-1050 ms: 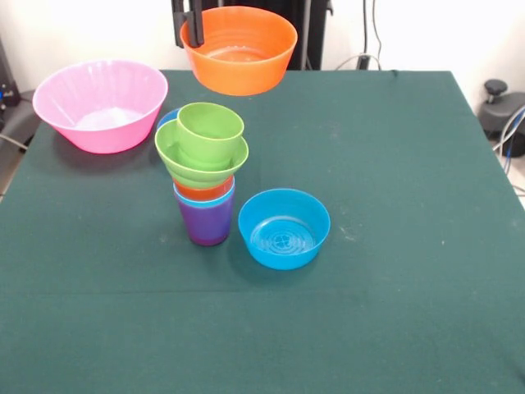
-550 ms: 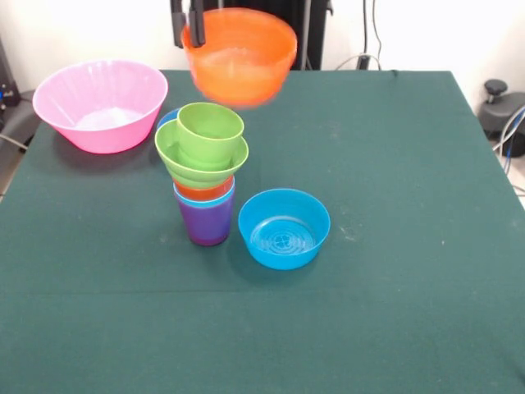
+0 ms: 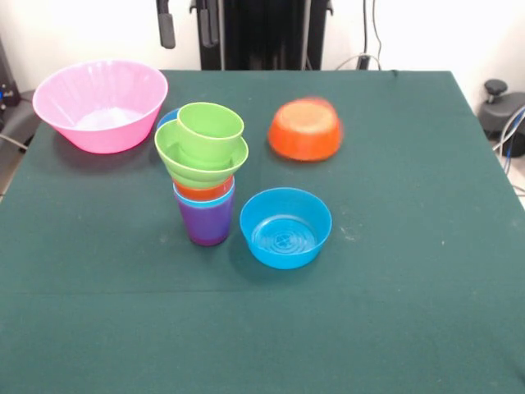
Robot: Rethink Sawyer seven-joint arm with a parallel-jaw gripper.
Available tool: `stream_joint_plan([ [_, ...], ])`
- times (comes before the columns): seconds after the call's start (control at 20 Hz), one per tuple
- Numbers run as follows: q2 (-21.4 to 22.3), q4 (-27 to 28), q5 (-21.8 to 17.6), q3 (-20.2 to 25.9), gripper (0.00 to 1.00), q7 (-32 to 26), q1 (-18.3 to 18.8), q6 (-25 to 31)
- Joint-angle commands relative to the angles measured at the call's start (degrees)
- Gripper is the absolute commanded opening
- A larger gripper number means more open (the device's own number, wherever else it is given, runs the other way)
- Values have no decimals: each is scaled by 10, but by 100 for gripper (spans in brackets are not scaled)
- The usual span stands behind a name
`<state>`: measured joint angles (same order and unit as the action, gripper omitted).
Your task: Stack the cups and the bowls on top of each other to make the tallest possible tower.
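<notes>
On the worktop (image 3: 394, 312), the orange bowl (image 3: 305, 130) lies upturned, base upward; above, the tool (image 3: 187, 29) hangs spread, empty.

Black pedestal column (image 3: 262, 33), hand (image 3: 187, 29) with two dark, rounded, slim fingers (image 3: 166, 31).

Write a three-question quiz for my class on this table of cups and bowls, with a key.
1. True or false: the gripper holds the orange bowl.
2. Which colour of cup is the base of the tower?
3. The orange bowl lies: A) upside down on the table; B) on the tower; C) inside the pink bowl.

Key: 1. False, it is open and empty. 2. Purple. 3. A.
</notes>
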<state>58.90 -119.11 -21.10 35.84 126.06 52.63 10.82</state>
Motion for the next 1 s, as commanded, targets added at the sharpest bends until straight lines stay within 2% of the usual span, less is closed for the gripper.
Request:
stream_joint_plan([
  [0.05,-3,-12,-6,13,100,-10,-8,43],
  [0.65,-14,-9,-14,3,100,-2,-20,31],
  [0.8,-29,0,-27,-19,100,9,-42,18],
  [1.0,-79,34,-57,-82,100,32,-101,-19],
])
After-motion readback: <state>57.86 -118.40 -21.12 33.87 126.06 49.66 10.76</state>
